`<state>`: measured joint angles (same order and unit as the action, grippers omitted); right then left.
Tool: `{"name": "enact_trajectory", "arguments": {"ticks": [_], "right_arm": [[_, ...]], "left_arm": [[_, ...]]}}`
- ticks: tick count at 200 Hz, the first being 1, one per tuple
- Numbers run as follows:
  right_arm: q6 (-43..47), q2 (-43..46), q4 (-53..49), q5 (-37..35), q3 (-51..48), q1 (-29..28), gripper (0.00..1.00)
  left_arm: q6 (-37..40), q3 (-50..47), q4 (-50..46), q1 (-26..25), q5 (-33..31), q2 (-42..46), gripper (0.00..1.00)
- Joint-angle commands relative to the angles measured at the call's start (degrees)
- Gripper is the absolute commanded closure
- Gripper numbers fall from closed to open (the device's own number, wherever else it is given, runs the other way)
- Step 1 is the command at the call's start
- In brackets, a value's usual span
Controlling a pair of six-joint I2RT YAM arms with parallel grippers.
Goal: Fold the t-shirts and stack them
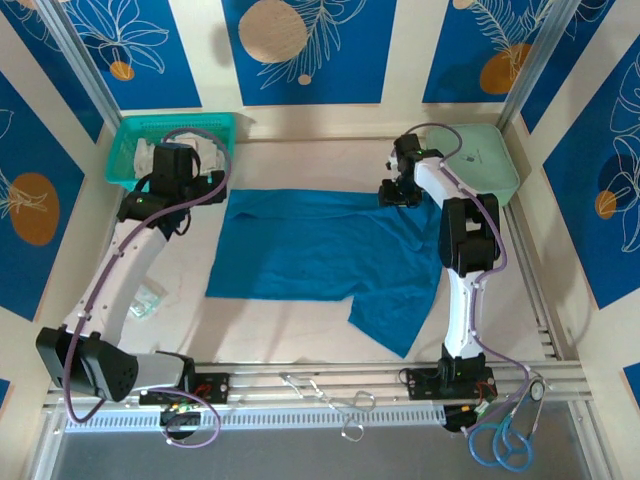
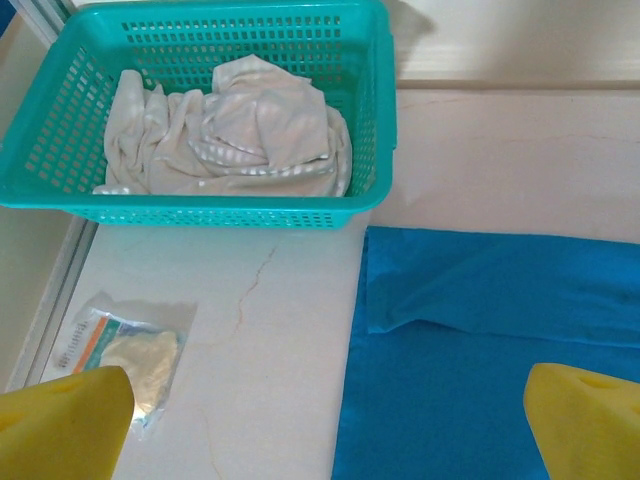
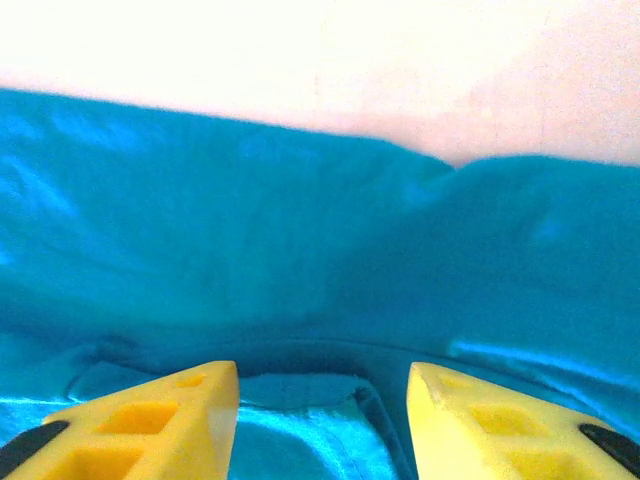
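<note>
Yellow fingertips (image 3: 150, 420) of the right claw (image 3: 322, 420) sit closest to the right wrist lens. They are parted, with a raised ridge of teal-blue cloth lying loose in the gap between them. That cloth is the t-shirt (image 3: 300, 220), and its far edge meets the pale table (image 3: 350, 60) just beyond.

From the top camera, the t-shirt (image 1: 320, 250) lies spread out flat across the middle of the table (image 1: 270, 320). It forms a rough rectangle, with one flap reaching toward the near right. The right claw (image 1: 392, 190) is down at the shirt's far right corner, touching the fabric there.

In the left wrist view, the shirt (image 2: 480, 340) fills the lower right. A strip along its far edge is folded back over itself, and its left edge runs straight down the table (image 2: 260, 320).

The left claw (image 2: 325, 440) is released. Its yellow fingertips (image 2: 65, 425) stand wide apart at the bottom corners of that view, one over bare table and the other over the blue cloth, gripping nothing.

Beyond the shirt's far left corner stands a teal mesh basket (image 2: 200, 215) with crumpled white cloth (image 2: 230, 130) inside it. In the top view the basket (image 1: 125, 150) sits in the far left corner, with the left arm's wrist just beside it.

A small clear plastic packet (image 2: 125, 355) lies on the table left of the shirt, well apart from it and near the left arm (image 1: 148, 300). A pale green flat piece (image 1: 485, 160) rests in the far right corner behind the right arm.
</note>
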<state>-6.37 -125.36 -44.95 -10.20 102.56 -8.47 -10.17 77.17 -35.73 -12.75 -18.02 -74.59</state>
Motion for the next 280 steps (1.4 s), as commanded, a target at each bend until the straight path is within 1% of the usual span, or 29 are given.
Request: {"name": "enact_trajectory", "arguments": {"ticks": [1, 16, 38, 161, 187, 210, 280], "right_arm": [[1.19, -0.78, -0.62, 2.88, 1.44, 0.43, 0.56], [1.27, -0.64, -0.75, 3.66, 1.12, 0.44, 0.6], [0.93, 0.02, -0.69, 4.44, 0.0, 0.39, 0.62], [0.24, 0.47, -1.1, 3.52, -1.47, 0.84, 0.61], [-0.02, 0.05, -1.04, 3.84, -1.37, 1.23, 0.58], [-0.13, -0.07, -1.1, 4.96, -1.47, 1.26, 0.58], [-0.93, 0.57, -1.61, 10.58, -2.1, 2.28, 0.71]], "left_arm": [[-0.56, -0.26, -1.36, 0.28, 1.21, 1.35, 0.01], [-0.72, -0.17, -1.36, 0.29, 1.49, 1.27, 0.0], [-0.89, -0.26, -1.36, 0.33, 1.95, 1.39, 0.01], [-0.68, -0.79, -1.62, 0.28, 2.09, 2.4, 0.01], [-0.85, -0.79, -1.54, 0.32, 2.29, 2.27, 0.01], [-0.84, -0.69, -1.47, 0.33, 2.47, 2.17, 0.0], [-0.98, -0.61, -1.36, 0.28, 2.91, 1.84, 0.0]]}}
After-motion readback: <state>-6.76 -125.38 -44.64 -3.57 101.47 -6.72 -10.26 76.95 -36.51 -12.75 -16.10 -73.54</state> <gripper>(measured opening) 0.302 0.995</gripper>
